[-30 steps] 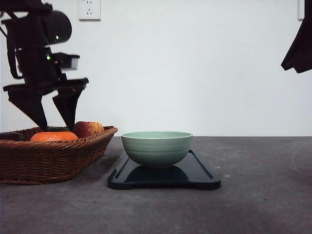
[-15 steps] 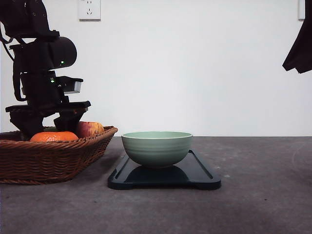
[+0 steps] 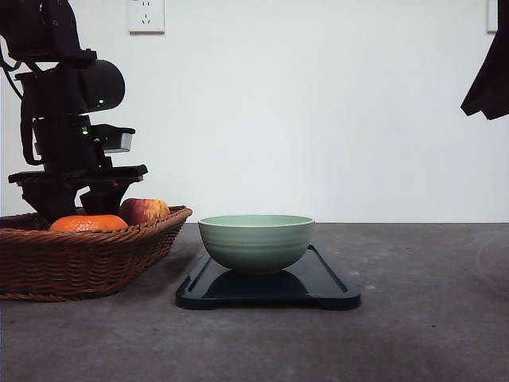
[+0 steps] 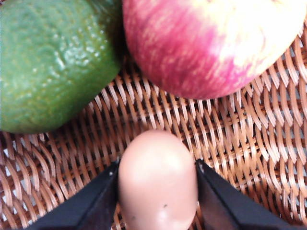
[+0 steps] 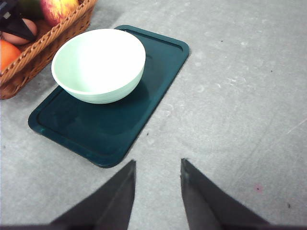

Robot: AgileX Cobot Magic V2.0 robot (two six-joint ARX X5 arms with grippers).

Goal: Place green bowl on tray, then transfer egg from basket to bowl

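Wicker basket (image 4: 249, 143): apple (image 4: 211, 43), green fruit (image 4: 53, 62) crowd the gripped egg (image 4: 157, 182).

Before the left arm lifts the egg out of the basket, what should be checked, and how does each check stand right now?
1. Green bowl sits on the tray: ok.
2. Bowl is empty, seen from the right wrist: ok.
3. Left gripper has a finger on each side of the egg: ok.
4. Grip firm enough to lift: cannot tell.
5. Apple and green fruit lie apart from the egg: ok.
6. Right gripper is open, off the tray: ok.
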